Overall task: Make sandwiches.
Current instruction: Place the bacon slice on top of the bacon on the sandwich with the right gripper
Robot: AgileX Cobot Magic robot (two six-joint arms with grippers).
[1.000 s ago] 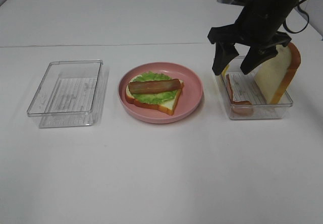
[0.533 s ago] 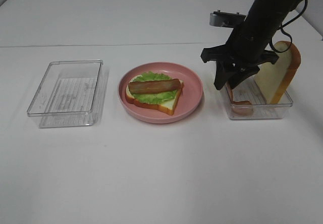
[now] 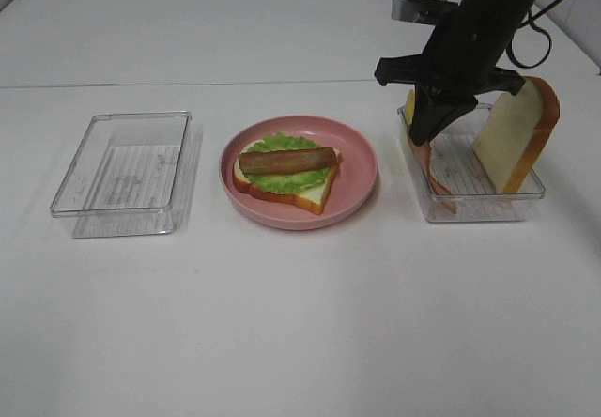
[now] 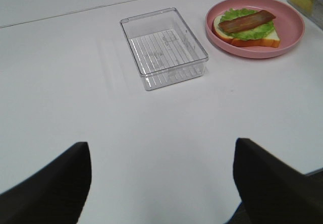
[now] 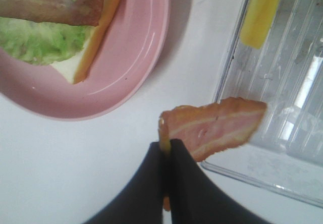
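An open sandwich [image 3: 286,168] lies on the round pink plate [image 3: 357,177]: a white bread slice, green lettuce and one bacon strip. It also shows in the left wrist view [image 4: 246,24] and the right wrist view [image 5: 50,17]. My right gripper [image 3: 427,135] is shut on a second bacon strip [image 3: 438,180], which hangs over the near-left edge of the right clear tray [image 3: 484,206]. In the right wrist view the shut gripper [image 5: 169,151] pinches the end of that bacon strip [image 5: 214,128]. A bread slice [image 3: 515,135] leans in the tray, beside a yellow cheese slice [image 5: 260,12]. My left gripper [image 4: 161,146] is open and empty.
An empty clear tray [image 3: 127,168] stands left of the plate; it also shows in the left wrist view [image 4: 164,47]. The white table [image 3: 300,323] spreads in front of everything.
My right gripper has just shut on the bacon strip at the right tray's left edge. The plate and left tray have not moved.
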